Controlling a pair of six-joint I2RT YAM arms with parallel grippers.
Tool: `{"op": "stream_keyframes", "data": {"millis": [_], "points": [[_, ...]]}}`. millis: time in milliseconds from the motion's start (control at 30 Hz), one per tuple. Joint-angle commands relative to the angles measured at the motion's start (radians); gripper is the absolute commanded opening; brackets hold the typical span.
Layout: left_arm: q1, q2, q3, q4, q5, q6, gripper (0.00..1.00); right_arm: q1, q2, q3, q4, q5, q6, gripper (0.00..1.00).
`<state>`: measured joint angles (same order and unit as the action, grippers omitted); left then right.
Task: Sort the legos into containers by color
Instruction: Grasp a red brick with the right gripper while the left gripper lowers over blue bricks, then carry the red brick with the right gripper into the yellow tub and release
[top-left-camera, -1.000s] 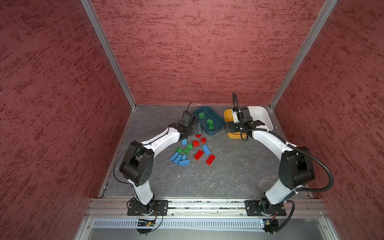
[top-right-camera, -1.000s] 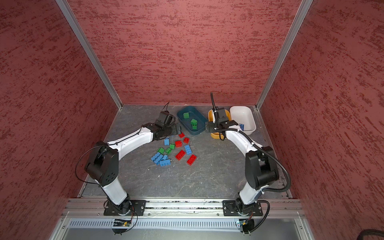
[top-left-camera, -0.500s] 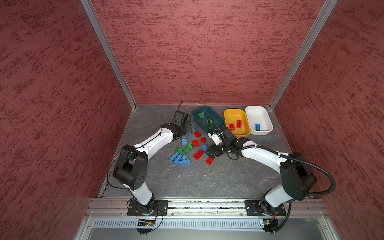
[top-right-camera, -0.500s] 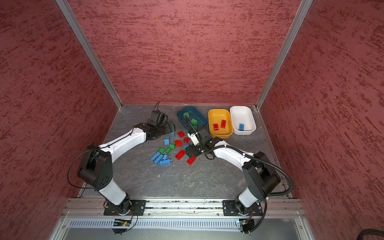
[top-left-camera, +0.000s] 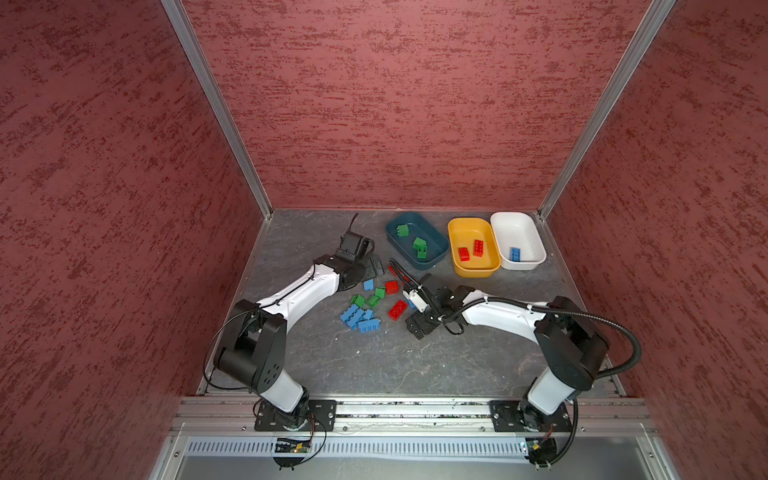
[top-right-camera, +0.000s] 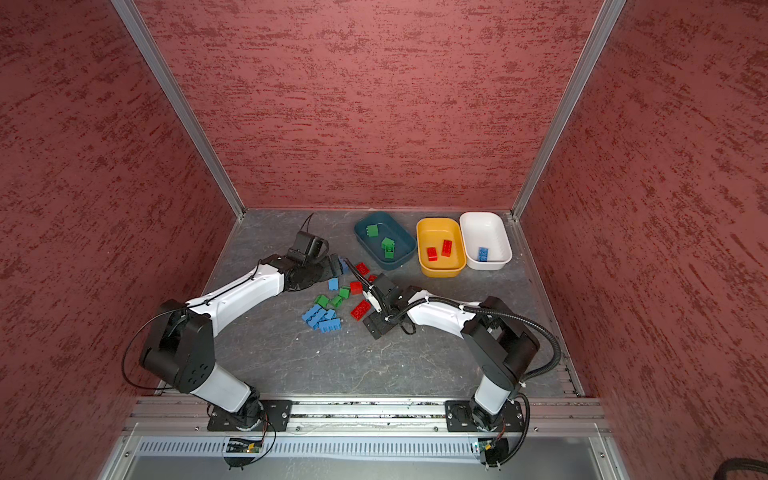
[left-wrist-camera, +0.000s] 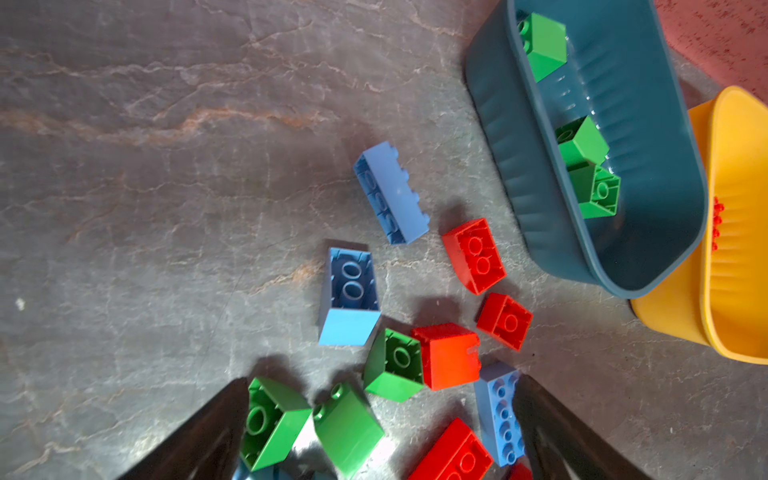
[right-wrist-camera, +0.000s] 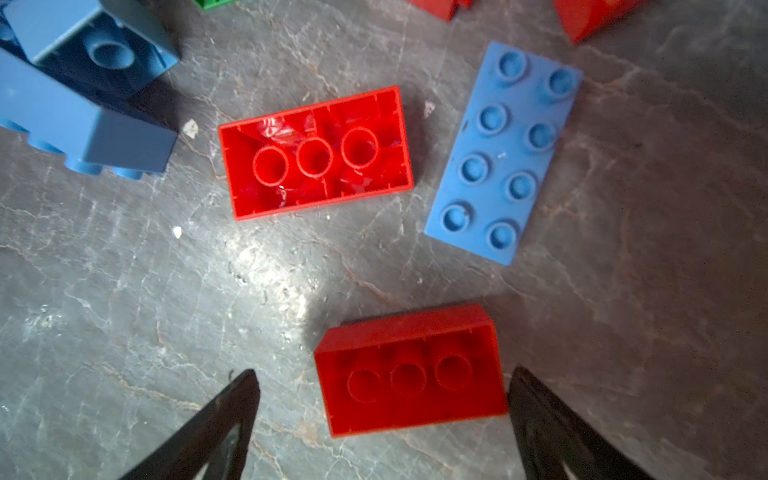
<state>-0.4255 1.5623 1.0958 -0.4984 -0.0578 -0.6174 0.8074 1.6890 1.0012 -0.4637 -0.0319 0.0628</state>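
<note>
Loose legos lie mid-table in both top views: a blue cluster (top-left-camera: 359, 318), green ones (top-left-camera: 358, 300) and a red oblong (top-left-camera: 397, 309). At the back stand the containers: teal tub (top-left-camera: 436, 259) with three green bricks, orange-yellow tub (top-left-camera: 469, 230) with two red, white tub (top-left-camera: 517, 232) with one blue. My right gripper (right-wrist-camera: 383, 371) is down at the pile's right edge (top-left-camera: 419, 326), open around an upturned red oblong brick (right-wrist-camera: 411, 370); one finger nearly touches it. My left gripper (left-wrist-camera: 382, 380) hangs open over the pile's far edge (top-left-camera: 376, 264).
Red textured walls close in the left, back and right of the table. In the right wrist view a second upturned red brick (right-wrist-camera: 316, 153) and a blue oblong brick (right-wrist-camera: 503, 153) lie just beyond the gripper. The teal tub (left-wrist-camera: 519, 166) sits close to the scattered bricks.
My right arm has swung from above the orange-yellow tub down to the pile and now straddles a red brick. My left gripper has drawn back from the teal tub.
</note>
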Motion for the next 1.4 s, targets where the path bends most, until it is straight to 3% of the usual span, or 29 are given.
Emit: {"op": "stream_keyframes", "data": {"millis": [0, 400, 567, 767, 900, 1067, 1367], "points": [[0.002, -0.06, -0.04, -0.047, 0.022, -0.01, 0.99, 0.013, 0.017, 0.0, 0.007, 0.065, -0.038, 0.91], [-0.041, -0.225, -0.181, -0.194, 0.058, -0.067, 0.99, 0.016, 0.044, -0.011, 0.023, 0.09, -0.034, 0.68], [-0.103, -0.244, -0.213, -0.244, 0.038, -0.106, 0.99, 0.015, 0.032, -0.019, 0.034, 0.081, -0.035, 0.57], [-0.201, -0.266, -0.244, -0.225, -0.049, -0.147, 1.0, 0.006, -0.001, -0.037, 0.062, 0.102, -0.031, 0.51], [-0.23, -0.251, -0.263, -0.189, -0.056, -0.085, 1.0, -0.012, -0.039, -0.049, 0.091, 0.106, -0.02, 0.49], [-0.233, -0.189, -0.258, -0.17, 0.015, 0.031, 1.0, -0.053, -0.09, -0.079, 0.136, 0.105, 0.007, 0.47], [-0.25, -0.098, -0.203, -0.123, 0.072, 0.093, 0.99, -0.141, -0.168, -0.115, 0.192, 0.07, 0.057, 0.45]]}}
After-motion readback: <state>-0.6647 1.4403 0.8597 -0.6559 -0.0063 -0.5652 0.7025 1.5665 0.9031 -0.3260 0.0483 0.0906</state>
